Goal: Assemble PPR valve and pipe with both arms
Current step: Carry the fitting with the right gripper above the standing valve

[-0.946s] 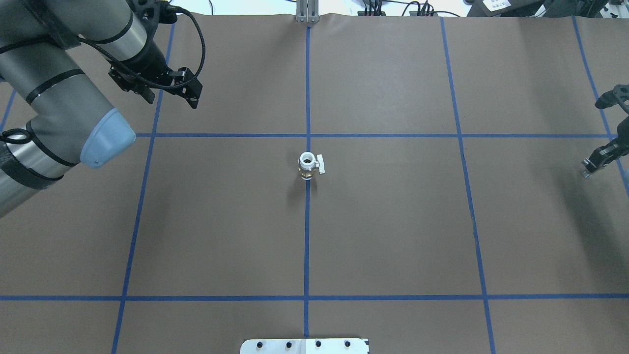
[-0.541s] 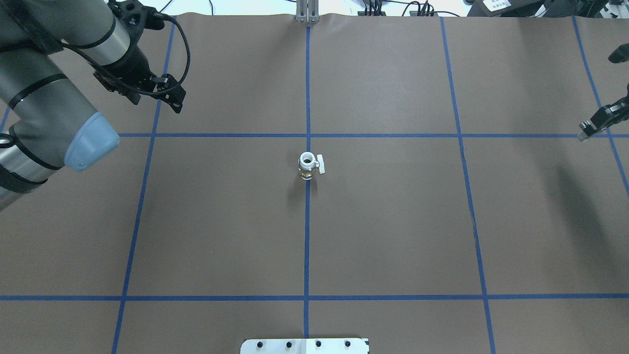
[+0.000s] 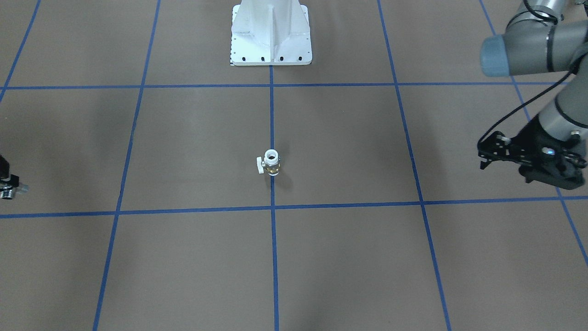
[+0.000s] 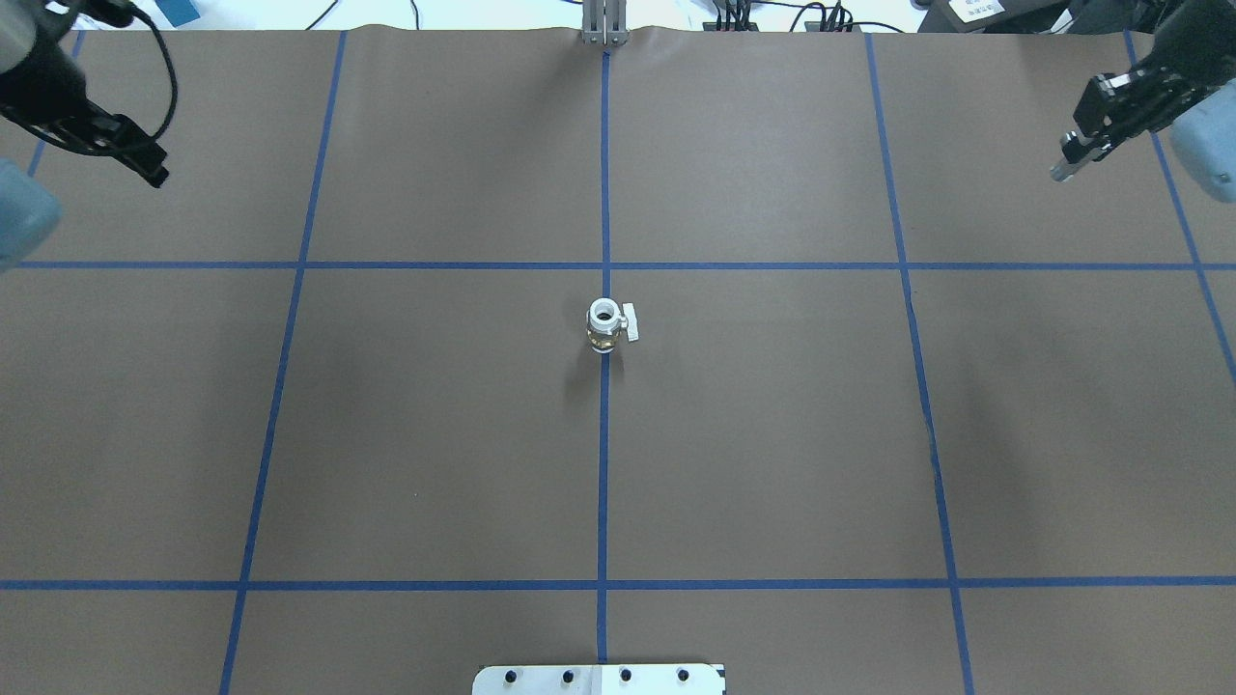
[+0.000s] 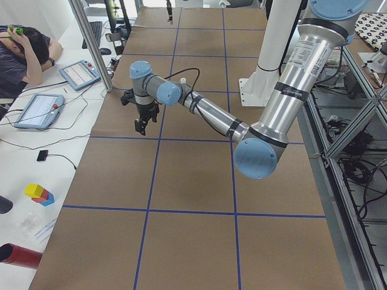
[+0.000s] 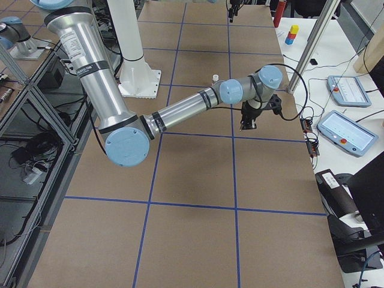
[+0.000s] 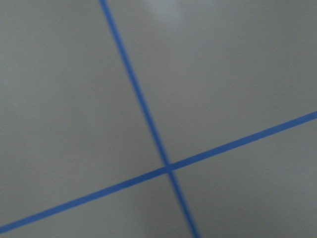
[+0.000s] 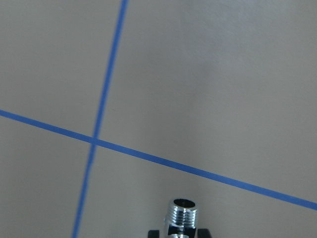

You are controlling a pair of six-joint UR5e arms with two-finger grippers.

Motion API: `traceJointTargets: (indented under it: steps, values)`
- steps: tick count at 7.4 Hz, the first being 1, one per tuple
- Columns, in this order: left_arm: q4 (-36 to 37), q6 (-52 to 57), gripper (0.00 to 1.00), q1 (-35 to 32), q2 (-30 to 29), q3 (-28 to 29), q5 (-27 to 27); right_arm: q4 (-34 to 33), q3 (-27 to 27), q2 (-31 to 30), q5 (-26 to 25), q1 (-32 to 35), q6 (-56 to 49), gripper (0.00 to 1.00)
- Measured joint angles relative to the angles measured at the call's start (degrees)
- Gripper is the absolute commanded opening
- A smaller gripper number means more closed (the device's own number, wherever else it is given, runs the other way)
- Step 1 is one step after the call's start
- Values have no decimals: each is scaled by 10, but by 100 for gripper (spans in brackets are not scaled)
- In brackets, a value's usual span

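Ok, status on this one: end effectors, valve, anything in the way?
Left end effector open, empty, far off. Right end effector shut on pipe. PPR valve upright at centre, untouched. Nothing in the way.

Lighting bright, even and diffuse from above. Shadows are soft: the PPR valve (image 4: 604, 328) casts a faint one toward 7 o'clock on the brown paper (image 4: 772, 434) in the overhead view. Left wrist view smeared, tape lines (image 7: 168, 167) soft-edged; right wrist view sharp, with specular glare on the threaded pipe (image 8: 182, 214).
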Motion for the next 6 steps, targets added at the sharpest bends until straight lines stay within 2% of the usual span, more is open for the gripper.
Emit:
traceJointTargets:
  steps: [1,3,4,6]
  values:
    - [0,51,100,-30,9,20,-1,-4,16,40,-18,-43,120,0]
    - [-1,135,100,-69,36,46,-1,-3,18,133,-95,-154,332,0]
    - [-3,151,100,-75,44,56,-1,-3,11,172,-126,-195,400,0]
    - [-31,158,100,-78,47,85,-1,-3,-46,247,-188,-265,480,0]
